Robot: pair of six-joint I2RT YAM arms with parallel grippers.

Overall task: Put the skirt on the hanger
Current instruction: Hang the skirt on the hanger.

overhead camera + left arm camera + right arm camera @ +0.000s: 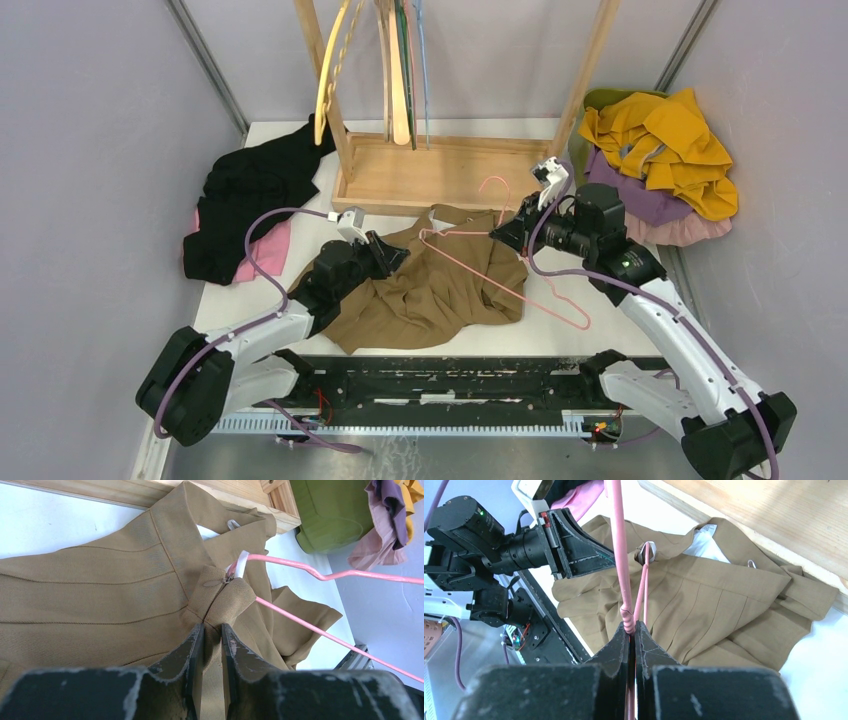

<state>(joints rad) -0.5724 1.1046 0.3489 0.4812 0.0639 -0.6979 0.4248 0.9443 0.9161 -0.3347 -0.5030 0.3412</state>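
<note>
The left end effector [212, 630] is partly open around the waistband of the khaki skirt [440, 290] lying on the surface, the right end effector [631, 630] is clamped on the pink hanger [618, 540], and clipping appears to be in hand, likely calling next for closer alignment.

The skirt [430, 290] lies mid-table [560, 338], the hanger [618, 540] across its right part; the rack [440, 172] stands just behind, with a garment pile [245, 195] far left and a clothes heap [660, 150] far right
</note>
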